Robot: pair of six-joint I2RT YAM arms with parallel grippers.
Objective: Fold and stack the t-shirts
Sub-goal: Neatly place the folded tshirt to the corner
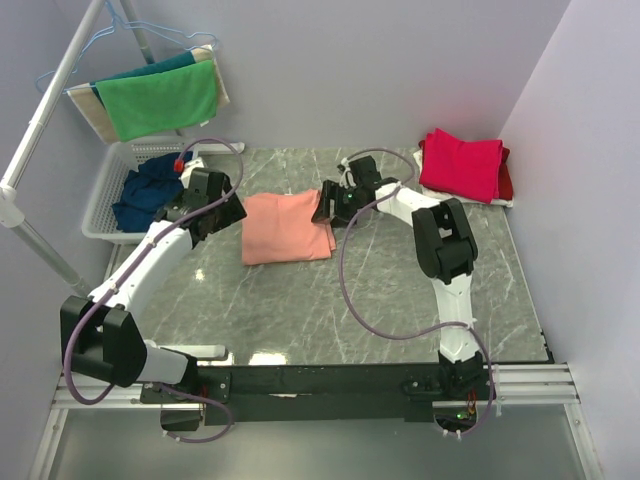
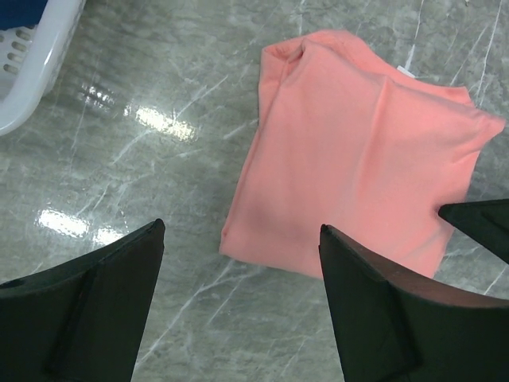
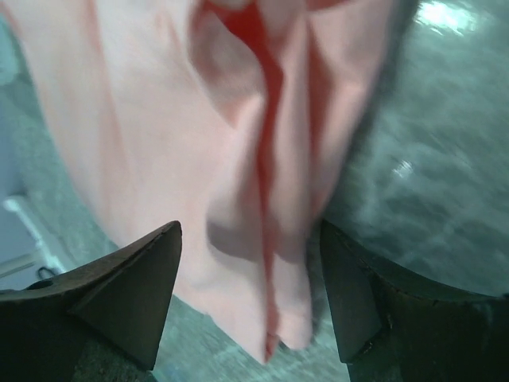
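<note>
Soft cotton, we judge: the salmon t-shirt (image 1: 287, 227) is light, floppy; pinch its layered edge where right gripper (image 3: 250, 228) stands parted; left gripper (image 2: 240, 226) gapes too.

Grey-green marbled worktop (image 1: 300, 300), glossy. Carrying a folded salmon-orange t-shirt (image 1: 285, 227) mid-surface, a crimson-pink and red t-shirt stack (image 1: 462, 165) at the far right corner, and a white basket (image 1: 105, 195) far left.

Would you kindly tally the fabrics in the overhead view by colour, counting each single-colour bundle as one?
Salmon-orange t-shirt: 1
Crimson-pink t-shirt: 1
Red t-shirt: 1
Navy heap: 1
Green cloth: 1
Teal cloth: 1
Beige cloth: 1
Total: 7
</note>
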